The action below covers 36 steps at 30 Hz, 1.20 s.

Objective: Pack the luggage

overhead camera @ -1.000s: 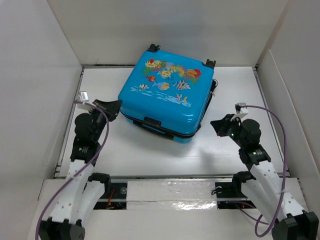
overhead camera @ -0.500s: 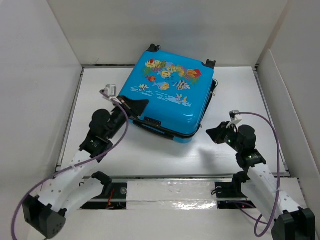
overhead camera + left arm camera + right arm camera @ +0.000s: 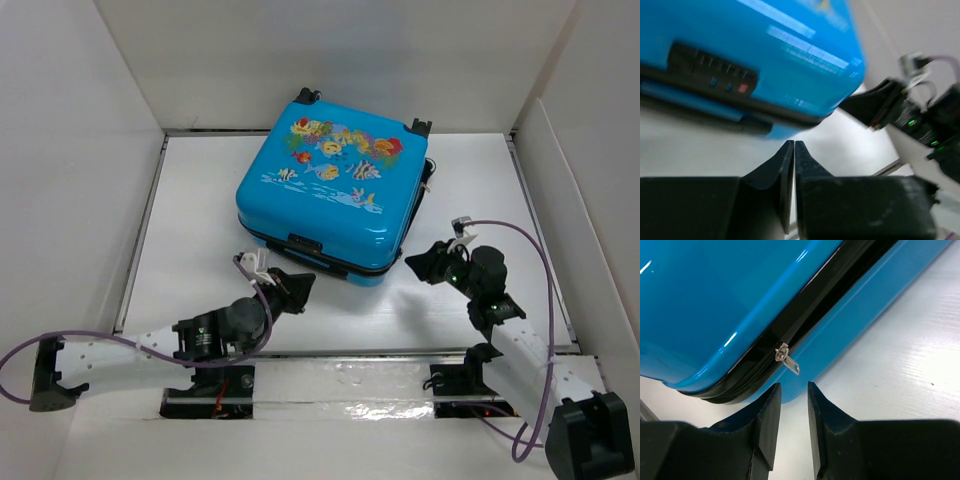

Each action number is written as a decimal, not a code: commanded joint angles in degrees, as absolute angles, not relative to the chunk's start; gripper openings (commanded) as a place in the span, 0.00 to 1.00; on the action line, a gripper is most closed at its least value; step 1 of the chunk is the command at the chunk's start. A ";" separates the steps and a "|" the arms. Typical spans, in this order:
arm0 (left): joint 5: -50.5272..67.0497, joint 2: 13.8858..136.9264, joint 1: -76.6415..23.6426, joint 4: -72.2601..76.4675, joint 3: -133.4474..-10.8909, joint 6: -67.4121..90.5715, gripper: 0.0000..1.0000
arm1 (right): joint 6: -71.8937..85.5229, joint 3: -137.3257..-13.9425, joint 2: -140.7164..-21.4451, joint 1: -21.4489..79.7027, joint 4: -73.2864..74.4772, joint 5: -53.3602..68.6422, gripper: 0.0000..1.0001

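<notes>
The luggage [image 3: 330,190] is a bright blue hard-shell suitcase with fish print, lying flat and closed in the middle of the table. My left gripper [image 3: 302,282] is shut and empty, by the suitcase's near side, in front of its black lock panel [image 3: 710,70]. My right gripper [image 3: 415,262] is open by a narrow gap and empty, just off the suitcase's near right corner. In the right wrist view a small silver zipper pull [image 3: 788,360] hangs from the black zipper seam just beyond my fingertips [image 3: 794,386]. The luggage fills the upper left of that view [image 3: 715,300] and of the left wrist view [image 3: 790,45].
White walls enclose the table on the left [image 3: 70,180], back and right [image 3: 590,200]. The right gripper shows in the left wrist view [image 3: 880,107] beside the suitcase corner. Purple cables trail from both arms.
My left arm has swung from the suitcase's left side down and right to its near side. My right gripper has crept left toward the suitcase corner.
</notes>
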<state>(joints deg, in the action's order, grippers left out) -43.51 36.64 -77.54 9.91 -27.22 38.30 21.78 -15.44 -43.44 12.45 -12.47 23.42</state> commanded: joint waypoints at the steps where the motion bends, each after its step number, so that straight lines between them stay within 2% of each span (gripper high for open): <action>1: -47.55 37.00 -78.66 2.11 -22.95 52.09 0.06 | 20.04 -15.47 -44.82 12.83 -18.37 23.47 0.34; 2: -47.64 36.65 -78.66 3.76 -21.98 52.64 0.24 | 20.04 -15.47 -45.00 12.83 -18.72 23.12 0.34; 4: -47.72 37.35 -78.05 5.70 -19.95 53.00 0.38 | 19.95 -15.29 -46.05 12.83 -20.38 23.46 0.35; 6: -46.85 40.24 -76.82 5.72 -20.74 53.61 0.48 | 19.78 -15.47 -46.84 12.83 -21.18 23.64 0.35; 11: -45.27 45.34 -75.50 7.20 -21.53 54.14 0.51 | 18.81 -16.61 -51.14 13.97 -22.49 23.82 0.36; 16: -39.30 47.19 -69.01 12.65 -21.01 50.72 0.51 | 18.02 -16.96 -53.79 15.21 -24.69 24.26 0.37; 23: -31.48 50.88 -61.89 17.75 -20.22 48.52 0.51 | 16.97 -16.79 -52.03 17.67 -24.69 19.86 0.45; 27: -28.57 53.26 -60.56 21.00 -20.12 47.73 0.52 | 15.21 -18.37 -53.70 18.89 -24.61 19.43 0.43; 30: -28.13 54.67 -60.03 21.79 -20.83 47.11 0.52 | 13.98 -18.90 -54.14 19.42 -24.70 16.72 0.38; 36: -26.90 56.07 -60.03 23.20 -20.83 46.76 0.51 | 12.31 -17.23 -53.35 21.45 -27.59 11.78 0.39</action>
